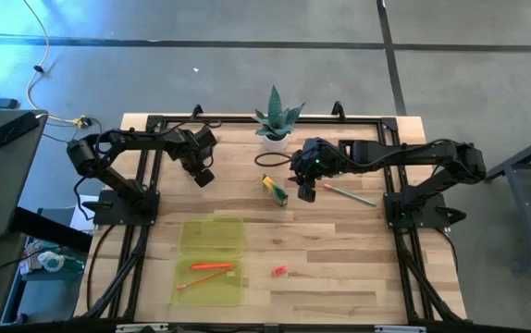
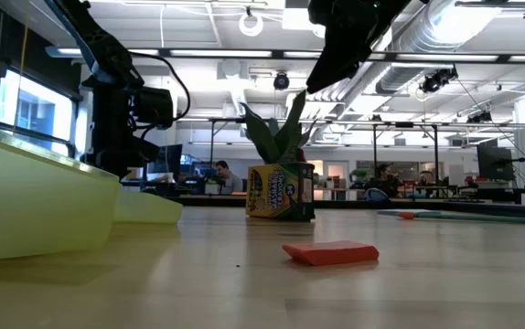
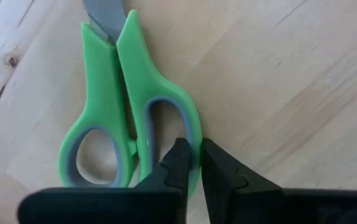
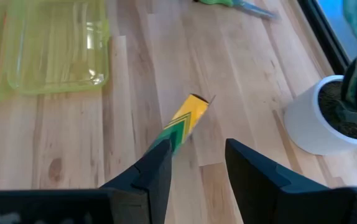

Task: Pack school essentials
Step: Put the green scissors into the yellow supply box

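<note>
Near the table's (image 1: 339, 268) far edge, left gripper (image 3: 191, 163) clamps the scissors' (image 3: 113, 112) stiff, probably slippery handle loop — right gripper (image 4: 197, 158) hangs apart-jawed above the light crayon box (image 4: 185, 121).

— How many things are you seeing on the desk (image 1: 339, 250)?

— You've got one pair of green-handled scissors (image 3: 125, 118), one yellow-green crayon box (image 1: 275, 188), one red eraser (image 1: 279, 271) and one potted plant (image 1: 276, 120).

— And in the case?

— You have one open translucent case (image 1: 212, 259); in it lie two orange sticks (image 1: 208, 271), pencil or marker, you can't tell which.

— Anything else?

— One more long thin item (image 1: 350, 193) by the right arm. Two arms, so two grippers: left gripper (image 3: 190, 163), right gripper (image 4: 194, 163).
</note>
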### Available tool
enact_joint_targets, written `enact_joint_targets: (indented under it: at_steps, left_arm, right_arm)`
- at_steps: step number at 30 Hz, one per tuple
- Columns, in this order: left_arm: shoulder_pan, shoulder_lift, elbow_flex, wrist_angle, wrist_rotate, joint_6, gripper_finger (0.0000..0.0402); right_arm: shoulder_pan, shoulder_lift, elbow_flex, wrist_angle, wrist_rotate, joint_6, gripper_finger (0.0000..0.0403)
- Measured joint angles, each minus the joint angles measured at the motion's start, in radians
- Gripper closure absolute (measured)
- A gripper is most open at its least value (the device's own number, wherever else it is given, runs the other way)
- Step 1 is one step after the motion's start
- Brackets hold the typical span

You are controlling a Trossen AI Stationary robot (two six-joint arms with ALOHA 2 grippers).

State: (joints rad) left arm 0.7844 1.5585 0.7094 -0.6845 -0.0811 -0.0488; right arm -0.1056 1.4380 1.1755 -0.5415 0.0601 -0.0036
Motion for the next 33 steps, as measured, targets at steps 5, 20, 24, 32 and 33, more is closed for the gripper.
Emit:
enact_joint_targets:
  at_steps: [5,20,24,32,33]
  left_arm:
    - [-0.018,0.000,0.000,0.002,-0.014,0.018,0.0390]
    - [-0.118,-0.109,-0.008,0.002,-0.010,0.029,0.0391]
    - [-0.162,-0.138,-0.008,-0.018,-0.010,0.021,0.0391]
    - [-0.303,-0.228,-0.005,-0.100,-0.011,-0.068,0.0391]
    - [-0.327,-0.244,-0.005,-0.106,-0.011,-0.088,0.0391]
  right_arm:
    - [0.019,0.000,0.000,0.000,0.011,0.008,0.0261]
    - [0.050,0.000,0.000,-0.013,0.134,0.116,0.0261]
    - [0.050,0.000,0.000,-0.040,0.175,0.151,0.0261]
    - [0.049,0.000,0.000,-0.069,0.203,0.189,0.0261]
    - [0.049,0.000,0.000,-0.069,0.203,0.190,0.0261]
